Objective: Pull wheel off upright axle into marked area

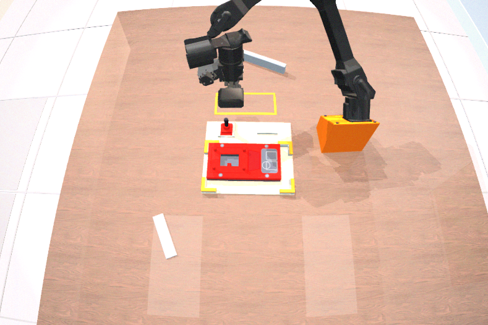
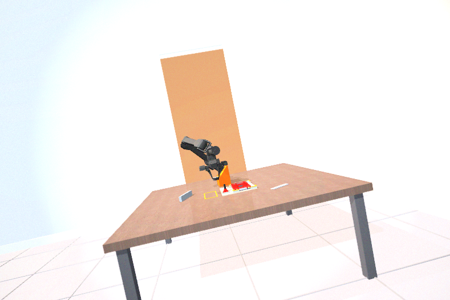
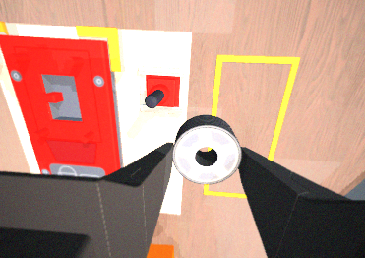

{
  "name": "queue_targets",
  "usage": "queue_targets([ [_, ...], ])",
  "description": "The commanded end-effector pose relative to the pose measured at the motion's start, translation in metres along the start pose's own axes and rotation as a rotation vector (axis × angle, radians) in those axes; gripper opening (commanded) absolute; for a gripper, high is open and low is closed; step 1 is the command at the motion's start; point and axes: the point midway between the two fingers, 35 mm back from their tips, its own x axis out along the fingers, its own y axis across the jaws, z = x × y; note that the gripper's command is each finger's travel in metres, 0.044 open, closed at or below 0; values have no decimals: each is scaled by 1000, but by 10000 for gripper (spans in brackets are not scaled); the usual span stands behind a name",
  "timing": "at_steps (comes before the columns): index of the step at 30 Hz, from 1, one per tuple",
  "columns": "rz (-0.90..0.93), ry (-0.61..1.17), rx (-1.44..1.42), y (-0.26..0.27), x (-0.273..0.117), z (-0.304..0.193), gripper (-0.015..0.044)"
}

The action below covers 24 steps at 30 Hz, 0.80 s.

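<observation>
Fingers Clamp Wheel Above Tabletop — Axle Bare

Partly parted, the fingers [image 1: 231,97] [image 2: 210,173] press the black wheel [image 2: 215,178] [image 3: 224,167] from both sides, its pale, holed face showing in the wrist view. The wheel is off the axle [image 1: 226,122] [image 2: 225,186] [image 3: 154,98] and held above the tabletop [image 1: 252,283] [image 2: 183,221] [image 3: 340,30]. That dark axle stands on a red block at the upper-left corner of a white board [image 1: 248,128] [image 2: 227,192] [image 3: 149,46], as seen from the top.

In that view, the yellow-outlined marked area [image 1: 248,113] [image 2: 210,198] [image 3: 258,59] lies between the board and the tabletop's upper edge — a grey bar [image 1: 263,62] [image 2: 185,195] sits nearer that edge. A white strip [image 1: 164,236] [image 2: 279,186] lies toward the lower-left corner, and the orange base [image 1: 346,138] [image 2: 224,176] [image 3: 160,251] stands toward the right edge.
</observation>
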Motion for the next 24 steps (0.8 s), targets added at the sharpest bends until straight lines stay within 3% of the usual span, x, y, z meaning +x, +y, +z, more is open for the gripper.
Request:
queue_targets([
  [1, -5, 0, -6, -12, -1, -6, 0],
  [24, -7, 1, -4, -56, 1, -36, 0],
])
